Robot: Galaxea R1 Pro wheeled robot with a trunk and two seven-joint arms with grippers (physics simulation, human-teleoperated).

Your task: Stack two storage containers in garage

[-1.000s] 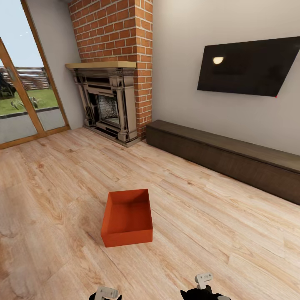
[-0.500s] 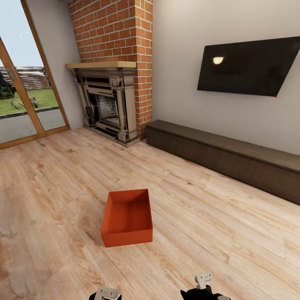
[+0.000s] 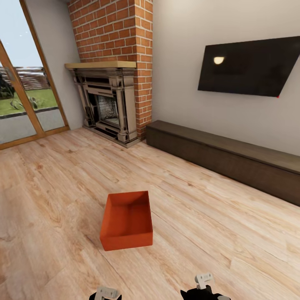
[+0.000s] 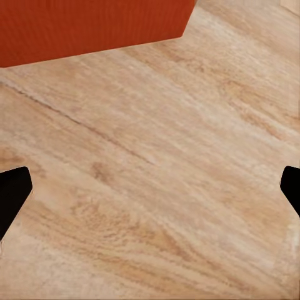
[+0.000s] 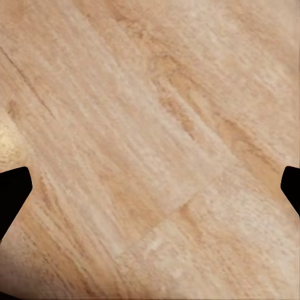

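An orange tub (image 3: 126,220) sits on the wood floor (image 3: 216,233) just ahead of the left gripper (image 4: 150,190); both it and the right gripper (image 5: 150,187) are spread wide, empty.

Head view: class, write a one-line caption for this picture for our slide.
An orange-red storage container sits empty on the living room's wood-plank floor, before the brick fireplace, wall TV and low dark cabinet.

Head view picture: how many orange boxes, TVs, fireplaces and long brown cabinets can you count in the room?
Orange storage container: 1
Black TV: 1
Fireplace: 1
Long dark-brown cabinet: 1
Total: 4
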